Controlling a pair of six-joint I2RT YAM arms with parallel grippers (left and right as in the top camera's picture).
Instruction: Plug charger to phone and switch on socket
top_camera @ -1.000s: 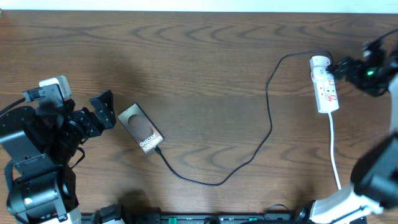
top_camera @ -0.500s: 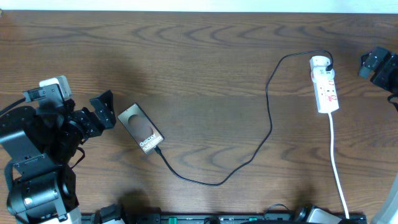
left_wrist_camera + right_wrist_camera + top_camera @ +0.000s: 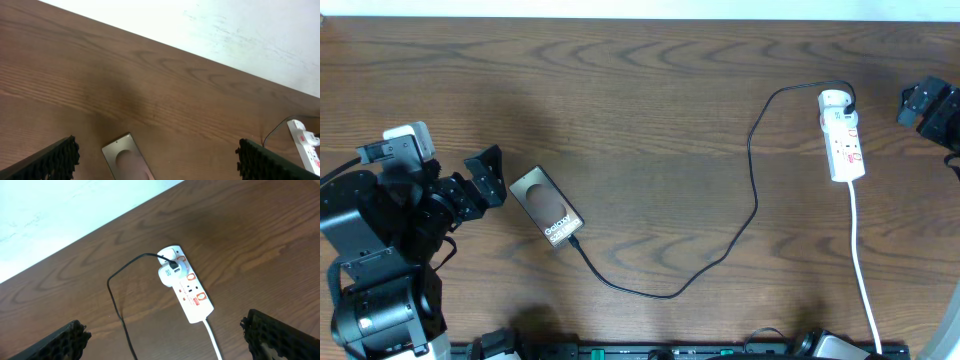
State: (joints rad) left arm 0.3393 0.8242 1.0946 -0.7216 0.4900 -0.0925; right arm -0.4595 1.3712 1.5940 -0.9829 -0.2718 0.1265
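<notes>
The phone [image 3: 546,207] lies flat at the left, lettering towards its lower right end; its top also shows in the left wrist view [image 3: 125,160]. The charger cable [image 3: 754,190] runs from a connector tip touching that end [image 3: 577,242] in a long loop to a black plug [image 3: 848,100] in the socket [image 3: 843,135]. The right wrist view shows the socket [image 3: 187,287] with the plug [image 3: 170,266] in its far end. My left gripper [image 3: 492,178] [image 3: 156,157] is open, just left of the phone. My right gripper [image 3: 923,103] [image 3: 167,340] is open, right of the socket and apart from it.
The socket's white cord [image 3: 860,250] [image 3: 215,345] runs to the front table edge. A pale wall [image 3: 225,30] borders the table's far edge. The socket's end also shows at the right edge of the left wrist view [image 3: 305,147].
My right gripper has pulled away from the socket's far end to the table's right edge. The left arm, phone and cable have not moved.
</notes>
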